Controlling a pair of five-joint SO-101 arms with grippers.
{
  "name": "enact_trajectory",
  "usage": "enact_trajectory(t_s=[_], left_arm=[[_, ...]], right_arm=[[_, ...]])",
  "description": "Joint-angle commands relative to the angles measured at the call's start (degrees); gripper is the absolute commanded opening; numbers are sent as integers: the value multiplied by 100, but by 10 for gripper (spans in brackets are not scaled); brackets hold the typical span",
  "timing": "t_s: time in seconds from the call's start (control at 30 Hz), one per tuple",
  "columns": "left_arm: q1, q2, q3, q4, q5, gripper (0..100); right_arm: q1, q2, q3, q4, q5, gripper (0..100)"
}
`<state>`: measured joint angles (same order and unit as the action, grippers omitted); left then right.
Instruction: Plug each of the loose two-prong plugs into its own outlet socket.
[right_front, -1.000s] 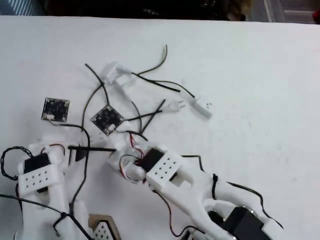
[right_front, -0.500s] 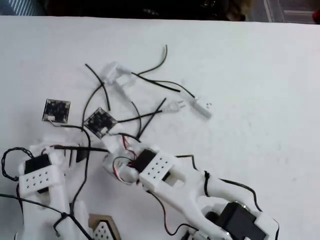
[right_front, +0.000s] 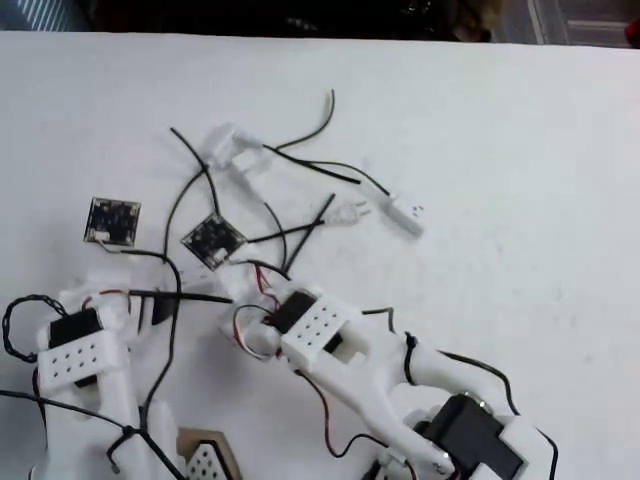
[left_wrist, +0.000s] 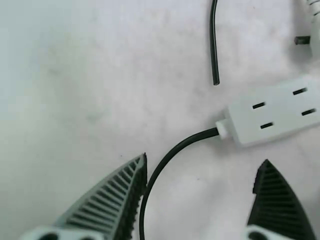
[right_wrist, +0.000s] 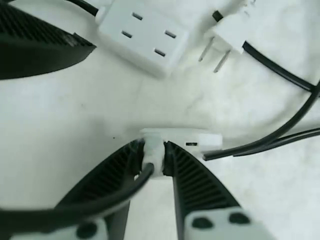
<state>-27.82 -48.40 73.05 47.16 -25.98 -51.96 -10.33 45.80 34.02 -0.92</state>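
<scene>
Two arms crouch at the near edge of the white table (right_front: 520, 140) in the high view. The left gripper (right_front: 150, 300) and right gripper (right_front: 238, 298) are near each other among tangled black cords (right_front: 180, 210). Well beyond both sets of jaws lie a far socket (right_front: 405, 213), with a loose plug (right_front: 350, 212) just beside it, and two small black square boards (right_front: 112, 220). A further white connector (right_front: 230, 145) lies farther out.

From the left wrist, the left gripper (left_wrist: 204, 160) stands wide apart and grasps nothing. A white outlet block (left_wrist: 272, 112) with two pairs of slots lies just ahead of the jaws, off toward the dark finger. Its cord (left_wrist: 165, 160) curves back between the fingers, close against the grey one.

From the right wrist, the right gripper (right_wrist: 152, 147) is clenched on a white plug body (right_wrist: 152, 157), whose cord trails back under the jaws. A flat white socket piece (right_wrist: 187, 140) touches the plug right at the fingertips. Farther ahead lie the outlet block (right_wrist: 142, 35) and a free two-prong plug (right_wrist: 227, 37), close together but apart.
</scene>
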Motion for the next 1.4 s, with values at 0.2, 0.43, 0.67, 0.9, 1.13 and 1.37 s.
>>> enact_trajectory(t_s=[0.2,0.43,0.67,0.9,1.13,1.37], left_arm=[[-57,-127,0,-97,9,335],[-57,-127,9,-97,9,335],[-57,-127,9,-105,18,335],[-57,-127,9,-105,18,335],[-57,-127,9,-105,18,335],[-57,-119,9,-105,9,335]], right_arm=[[13,-171,-158,514,53,142],[13,-787,-457,1560,9,231],[57,-857,-404,1675,44,262],[796,-840,-404,1842,1389,262],[892,-840,-466,1780,3376,265],[567,-365,-782,1727,4167,265]])
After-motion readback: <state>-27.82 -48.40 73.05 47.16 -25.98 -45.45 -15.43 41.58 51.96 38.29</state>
